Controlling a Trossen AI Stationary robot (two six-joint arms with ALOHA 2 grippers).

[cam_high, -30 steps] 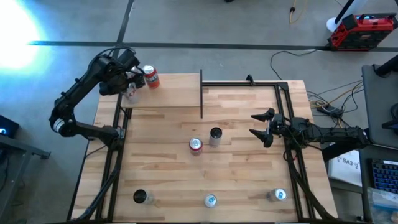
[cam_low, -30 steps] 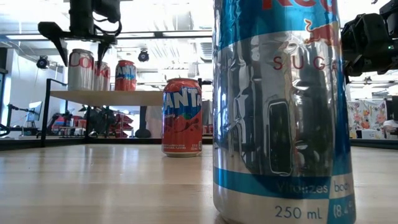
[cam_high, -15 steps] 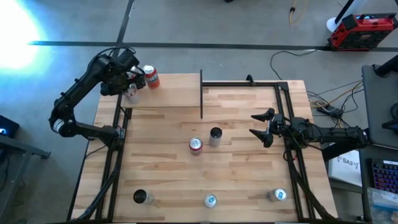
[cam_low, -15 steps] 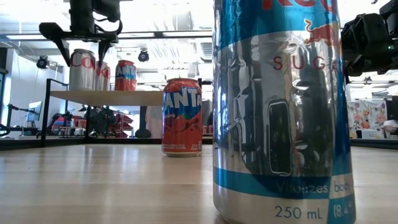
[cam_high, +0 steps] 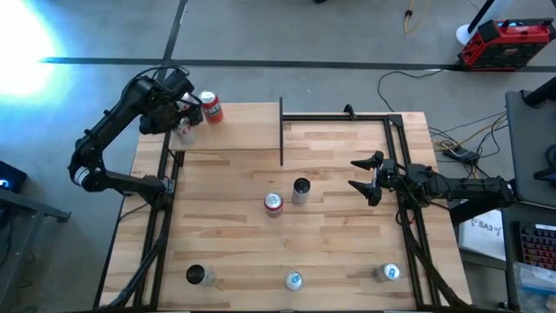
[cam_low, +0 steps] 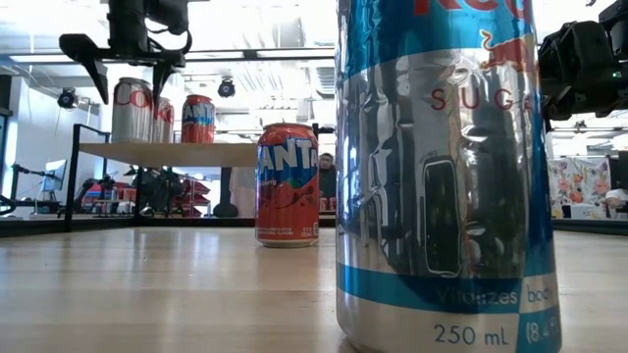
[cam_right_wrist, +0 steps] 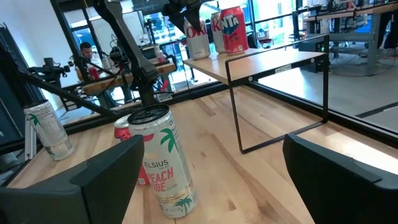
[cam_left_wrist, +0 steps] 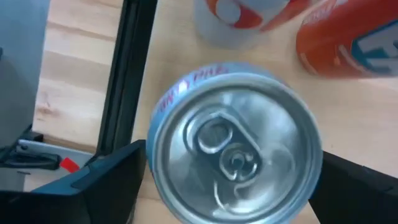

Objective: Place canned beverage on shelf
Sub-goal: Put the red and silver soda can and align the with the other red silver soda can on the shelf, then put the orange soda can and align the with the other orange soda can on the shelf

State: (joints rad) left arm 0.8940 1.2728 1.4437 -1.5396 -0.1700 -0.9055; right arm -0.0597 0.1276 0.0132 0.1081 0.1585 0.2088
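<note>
The left claw (cam_high: 184, 120) hangs over the shelf (cam_low: 167, 154) at about ten o'clock on the table (cam_high: 287, 235). Its fingers (cam_left_wrist: 106, 186) are spread wide on either side of a silver Coke can (cam_left_wrist: 235, 160), which stands upright on the shelf board. In the low view the fingertips flank the can's top rim, seemingly clear of its sides, so the can looks released rather than gripped. The can's long axis is vertical and lies straight below the claw, so any next move with it turns on going straight up or down.

Two more cans stand just beside it on the shelf: a second Coke can (cam_low: 162, 120) and an orange Fanta can (cam_high: 211, 107) toward one o'clock of it.

The right claw (cam_high: 368, 178) waits at about three o'clock on the table, jaws open and empty. It faces a Celsius can (cam_right_wrist: 163, 158) and a red Fanta can (cam_high: 274, 203) near the table's centre. The right arm is the nearer one to these two.

Three further cans stand along the six o'clock edge: one dark-topped (cam_high: 196, 276), a Red Bull can (cam_high: 294, 280) and another silver one (cam_high: 389, 273).
</note>
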